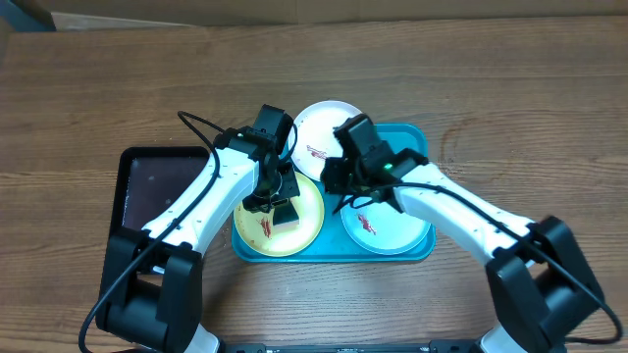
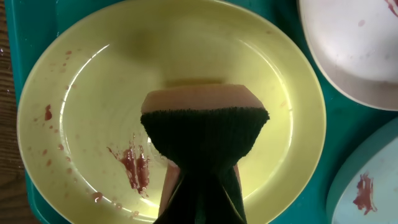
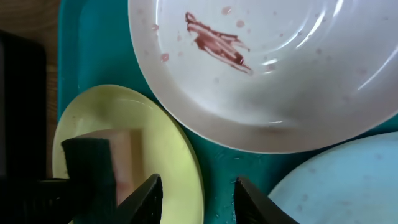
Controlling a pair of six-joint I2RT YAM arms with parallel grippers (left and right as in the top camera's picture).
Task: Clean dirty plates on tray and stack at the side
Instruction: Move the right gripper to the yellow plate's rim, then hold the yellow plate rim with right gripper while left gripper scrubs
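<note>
Now, your left gripper (image 1: pixel 279 206) was clenched on a sponge (image 2: pixel 205 115) at the middle of the yellow plate (image 2: pixel 87 81), with red smears showing at its near left. Your right gripper (image 3: pixel 198 188) hung released, jaws apart, over the tray (image 1: pixel 417 137), between the smeared white plate (image 3: pixel 298 81) on the far side and the mint plate (image 3: pixel 348 186) at the near right.

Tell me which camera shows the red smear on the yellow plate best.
Left wrist: the yellow plate fills the frame, its smear sharp beside the sponge. Overhead shows the smear tiny; right wrist catches only part of the plate, no smear.
</note>
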